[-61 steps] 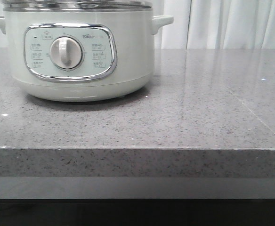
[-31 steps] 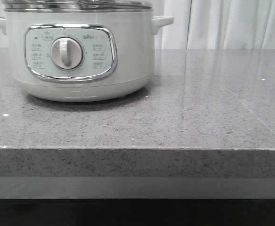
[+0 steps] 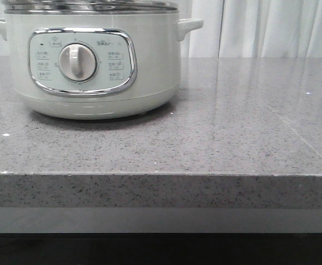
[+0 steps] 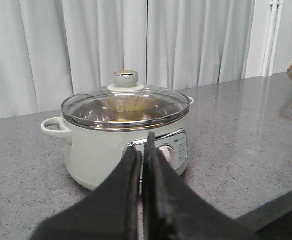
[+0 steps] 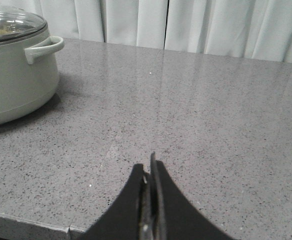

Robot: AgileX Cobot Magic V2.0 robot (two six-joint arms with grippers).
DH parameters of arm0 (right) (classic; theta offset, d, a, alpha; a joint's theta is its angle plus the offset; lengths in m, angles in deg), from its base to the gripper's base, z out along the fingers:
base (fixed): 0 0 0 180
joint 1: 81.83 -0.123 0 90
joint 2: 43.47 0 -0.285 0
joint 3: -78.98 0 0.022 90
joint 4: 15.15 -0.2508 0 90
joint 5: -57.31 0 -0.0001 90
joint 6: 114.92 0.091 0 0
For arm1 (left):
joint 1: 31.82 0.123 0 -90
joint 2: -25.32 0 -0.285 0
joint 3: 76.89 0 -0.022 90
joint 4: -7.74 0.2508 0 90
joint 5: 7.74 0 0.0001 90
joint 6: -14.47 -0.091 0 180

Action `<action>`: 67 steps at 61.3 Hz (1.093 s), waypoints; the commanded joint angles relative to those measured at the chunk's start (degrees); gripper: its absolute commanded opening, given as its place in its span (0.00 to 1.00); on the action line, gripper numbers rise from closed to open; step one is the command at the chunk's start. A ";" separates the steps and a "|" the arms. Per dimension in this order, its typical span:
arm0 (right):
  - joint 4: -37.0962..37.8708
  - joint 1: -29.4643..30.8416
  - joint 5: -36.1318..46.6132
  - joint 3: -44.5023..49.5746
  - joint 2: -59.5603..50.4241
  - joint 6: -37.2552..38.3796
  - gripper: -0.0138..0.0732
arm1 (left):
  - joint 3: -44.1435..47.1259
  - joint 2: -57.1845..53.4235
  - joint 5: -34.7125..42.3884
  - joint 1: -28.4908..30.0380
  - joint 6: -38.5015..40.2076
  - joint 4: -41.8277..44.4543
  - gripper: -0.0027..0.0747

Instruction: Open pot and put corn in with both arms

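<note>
Grey counter (image 3: 216,138): lidded pot (image 4: 126,135) beyond closed left claw (image 4: 142,150); right claw (image 5: 151,170) closed

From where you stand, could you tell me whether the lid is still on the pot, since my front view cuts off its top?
Observer: Yes, the glass lid sits closed on the pot, its knob upright in the middle.
Operator: Thank you. Is the left tool holding anything?
Observer: No, the left tool is shut and empty, short of the pot's control panel.
Operator: And the right one?
Observer: The right tool is shut too, empty, above bare counter beside the pot.
Operator: Can you see the corn anywhere?
Observer: Not clearly; something yellowish shows through the lid, but I cannot tell what.
</note>
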State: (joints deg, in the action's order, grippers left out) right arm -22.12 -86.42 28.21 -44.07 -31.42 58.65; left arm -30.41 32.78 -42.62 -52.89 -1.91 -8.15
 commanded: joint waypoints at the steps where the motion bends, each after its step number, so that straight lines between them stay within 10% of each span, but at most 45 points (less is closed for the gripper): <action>1: -0.31 0.27 4.73 -1.47 0.69 -0.19 0.09 | -1.19 0.19 4.72 0.06 -0.12 -0.96 0.01; 25: -0.31 0.27 4.29 -1.47 0.69 -0.19 0.09 | 8.18 -1.34 12.91 8.72 11.56 14.27 0.01; 45: -0.31 0.27 4.29 -1.47 0.69 -0.19 0.09 | 21.84 -1.34 18.54 20.61 12.12 15.38 0.01; 67: -0.31 0.27 4.29 -1.47 0.69 -0.19 0.09 | 30.81 -1.34 30.06 20.87 12.12 12.62 0.01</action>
State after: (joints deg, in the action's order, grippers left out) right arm -22.12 -86.42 28.21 -44.07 -31.42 58.65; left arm 0.55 32.78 -19.86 -32.08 9.59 5.77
